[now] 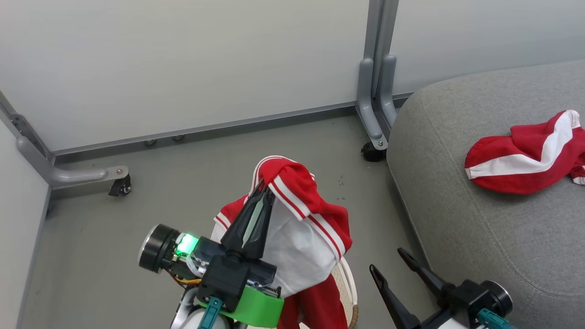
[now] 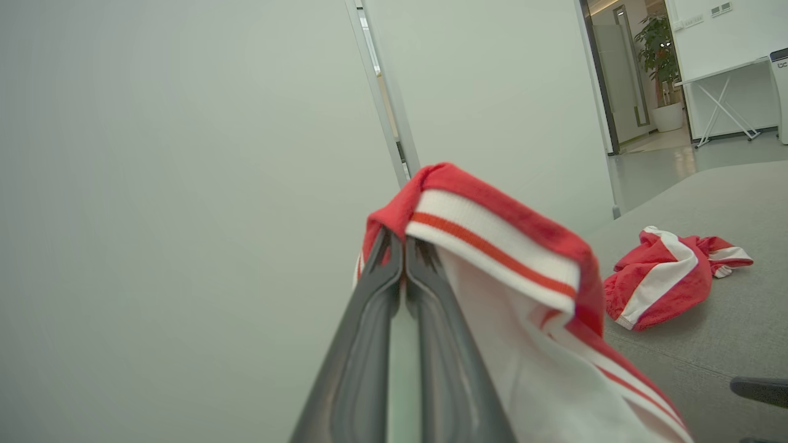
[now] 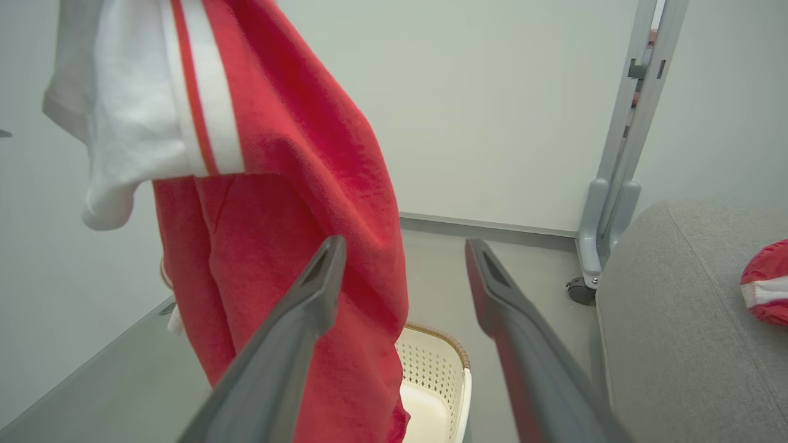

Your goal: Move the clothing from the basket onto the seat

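The left hand (image 1: pixel 264 191), fingers pinched shut on a striped band, holds a red-and-white soft sports garment (image 1: pixel 301 219) hanging lengthwise down over the cream perforated plastic basket (image 3: pixel 431 369) (mostly hidden). The right hand (image 1: pixel 386 261) gapes empty beside the grey upholstered seat (image 1: pixel 457 205), where another red garment (image 1: pixel 521 160) lies.

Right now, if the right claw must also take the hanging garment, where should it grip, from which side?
Likely the red fold hanging below the white panel of the garment, approached from the robot's right. The left claw pinches it at the striped band, so the rest drapes free and vertical, and the open right claw faces that side.
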Available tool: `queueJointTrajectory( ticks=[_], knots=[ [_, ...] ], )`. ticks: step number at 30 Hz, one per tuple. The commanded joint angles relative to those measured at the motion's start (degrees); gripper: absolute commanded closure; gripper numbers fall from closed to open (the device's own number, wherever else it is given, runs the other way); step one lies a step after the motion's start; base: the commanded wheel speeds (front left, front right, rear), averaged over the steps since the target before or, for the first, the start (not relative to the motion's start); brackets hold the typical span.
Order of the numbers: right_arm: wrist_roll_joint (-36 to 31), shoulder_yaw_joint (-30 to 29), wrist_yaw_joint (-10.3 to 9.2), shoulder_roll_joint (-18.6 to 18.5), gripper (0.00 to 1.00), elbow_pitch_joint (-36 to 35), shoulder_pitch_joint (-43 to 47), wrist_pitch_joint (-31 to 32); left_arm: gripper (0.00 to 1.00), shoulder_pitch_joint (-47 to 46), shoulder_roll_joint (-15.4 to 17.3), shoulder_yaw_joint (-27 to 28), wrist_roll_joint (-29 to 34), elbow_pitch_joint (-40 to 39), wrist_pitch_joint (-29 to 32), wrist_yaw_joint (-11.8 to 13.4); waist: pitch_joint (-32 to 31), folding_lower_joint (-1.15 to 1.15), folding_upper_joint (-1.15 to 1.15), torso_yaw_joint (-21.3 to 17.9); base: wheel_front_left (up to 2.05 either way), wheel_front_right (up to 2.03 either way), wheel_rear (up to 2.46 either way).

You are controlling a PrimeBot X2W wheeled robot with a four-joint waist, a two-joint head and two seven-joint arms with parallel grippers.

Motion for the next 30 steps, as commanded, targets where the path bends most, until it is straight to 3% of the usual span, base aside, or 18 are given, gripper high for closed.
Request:
queueJointTrajectory(
  ticks=[1, 12, 24, 25, 26, 27, 30],
  knots=[
    [-0.7, 0.8, -0.08, -0.5, 0.0, 0.3, -0.5, 0.0, 1.0, 0.5, -0.2, 0.0, 0.3, -0.3, 0.0, -0.4, -0.1, 0.01, 0.0, 0.2, 0.0, 0.0, 0.0],
    [-6.7, 7.2, -0.09, -1.1, 0.0, 1.0, -5.7, 0.0, 1.0, -2.0, -2.4, -3.3, 1.3, -0.4, 0.0, -3.8, 0.3, 0.01, 0.0, 1.2, 0.0, 0.0, 0.0],
    [-6.1, 8.7, -0.09, 0.1, 0.0, 1.5, -8.5, 0.0, 1.0, -4.4, -4.5, -6.9, 1.8, 0.4, 0.0, -6.5, 1.4, 0.01, 0.0, 1.4, 0.0, 0.0, 0.0],
    [-5.8, 8.7, -0.09, 0.2, 0.27, 1.5, -8.6, 0.0, 1.0, -4.5, -4.6, -6.9, 1.8, 0.5, 0.0, -6.6, 1.5, 0.01, 0.0, 1.4, 0.0, 0.0, 0.0],
    [-5.2, 8.9, -0.09, 0.2, 0.82, 1.8, -8.7, 0.0, 1.0, -4.6, -4.6, -7.0, 1.8, 0.6, 0.0, -6.7, 1.5, 0.01, 0.0, 1.4, 0.0, 0.0, 0.0],
    [-4.8, 9.4, -0.09, 0.0, 1.0, 2.5, -8.6, 0.0, 1.0, -4.6, -4.6, -7.1, 1.8, 0.7, 0.0, -6.8, 1.5, 0.01, 0.0, 1.4, 0.0, 0.0, 0.0],
    [-3.8, 9.7, -0.09, -0.1, 1.0, 3.3, -9.2, 0.0, 1.0, -4.8, -4.6, -7.0, 1.5, 1.3, 0.0, -7.0, 1.6, 0.01, 0.0, 1.3, 0.0, 0.0, 0.0]
  ],
)
